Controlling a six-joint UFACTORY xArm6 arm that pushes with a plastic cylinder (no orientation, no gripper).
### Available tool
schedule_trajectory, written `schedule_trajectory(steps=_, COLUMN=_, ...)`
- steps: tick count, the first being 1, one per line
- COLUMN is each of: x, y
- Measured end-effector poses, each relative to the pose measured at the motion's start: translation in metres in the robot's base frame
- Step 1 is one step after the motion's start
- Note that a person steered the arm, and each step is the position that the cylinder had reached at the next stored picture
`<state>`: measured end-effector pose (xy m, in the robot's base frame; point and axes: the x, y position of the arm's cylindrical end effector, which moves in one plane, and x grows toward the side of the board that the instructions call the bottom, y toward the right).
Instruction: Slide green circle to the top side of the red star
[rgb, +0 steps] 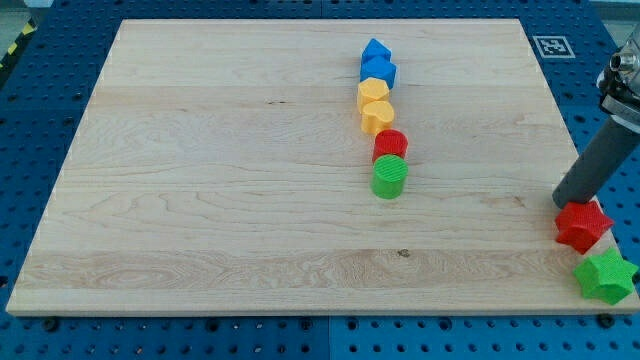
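Though no brand or readable word shows, a square black-and-white marker (548, 45) sits at the wooden board's (200, 170) top right corner. Mid-board, the green circle (389, 177), a ribbed upright cylinder, touches the red circle (391, 145) above it, ending a column of yellow and blue blocks. Well to the right, my tip (561, 203), a bare rod with nothing clamped, rests at the top side of the red star (583, 225), near the green star (604, 276).
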<state>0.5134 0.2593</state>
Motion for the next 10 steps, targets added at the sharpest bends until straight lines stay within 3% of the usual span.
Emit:
schedule_trajectory(steps=2, x=-0.006, y=-0.111)
schedule_trajectory(steps=4, x=0.023, y=-0.184)
schedule_trajectory(steps=5, x=-0.003, y=-0.226)
schedule_trajectory(steps=6, x=-0.030, y=-0.221)
schedule_trajectory(steps=9, x=-0.021, y=-0.132)
schedule_trajectory(steps=10, x=-0.024, y=-0.129)
